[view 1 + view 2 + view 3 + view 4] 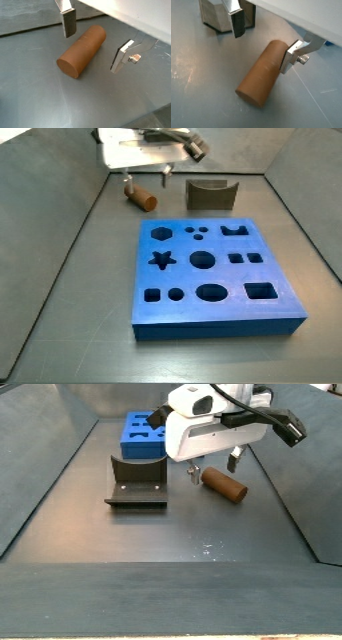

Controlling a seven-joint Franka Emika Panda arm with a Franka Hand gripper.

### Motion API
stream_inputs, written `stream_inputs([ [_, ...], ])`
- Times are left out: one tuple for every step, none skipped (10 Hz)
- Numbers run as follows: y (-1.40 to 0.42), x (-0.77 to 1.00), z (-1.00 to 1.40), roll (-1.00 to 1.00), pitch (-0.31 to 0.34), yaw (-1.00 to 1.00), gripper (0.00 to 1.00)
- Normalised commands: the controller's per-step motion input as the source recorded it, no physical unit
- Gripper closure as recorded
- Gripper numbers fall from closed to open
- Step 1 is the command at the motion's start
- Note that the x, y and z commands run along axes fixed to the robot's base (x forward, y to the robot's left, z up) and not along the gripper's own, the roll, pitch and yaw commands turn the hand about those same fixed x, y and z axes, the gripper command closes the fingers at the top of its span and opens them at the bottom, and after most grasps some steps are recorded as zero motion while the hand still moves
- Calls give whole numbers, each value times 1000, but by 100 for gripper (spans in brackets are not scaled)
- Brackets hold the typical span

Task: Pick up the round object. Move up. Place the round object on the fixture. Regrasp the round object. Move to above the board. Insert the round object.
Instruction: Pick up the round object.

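The round object (pixel 82 51) is a brown-orange peg lying on its side on the grey floor, also seen in the wrist view (pixel 261 75). My gripper (pixel 92 52) is open and straddles the peg's far end, one finger (pixel 67 22) on each side, holding nothing. In both side views the gripper (pixel 147 173) (pixel 214 462) hangs just over the peg (pixel 139 198) (pixel 223 485). The olive-brown fixture (pixel 210 195) (pixel 138 484) stands a short way off, its notch empty. The blue board (pixel 214 273) with its cut-out holes lies beyond it.
Grey walls (pixel 80 228) slope up around the floor on both sides. The fixture (pixel 214 15) stands just behind one finger in a wrist view. The board (pixel 140 432) lies behind the fixture in a side view.
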Motion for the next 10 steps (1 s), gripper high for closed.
stream_inputs([
  [86, -491, -191, -174, -274, 37, 0],
  [0, -14, 0, 0, -46, 0, 0],
  [0, 0, -77, 0, 0, 0, 0],
  [-149, 0, -549, 111, -89, 0, 0],
  [0, -3, -89, 0, -86, 0, 0],
  [0, 0, 0, 0, 0, 0, 100],
  [0, 0, 0, 0, 0, 0, 100],
  [0, 0, 0, 0, 0, 0, 100],
  [0, 0, 0, 0, 0, 0, 100],
  [0, 0, 0, 0, 0, 0, 100],
])
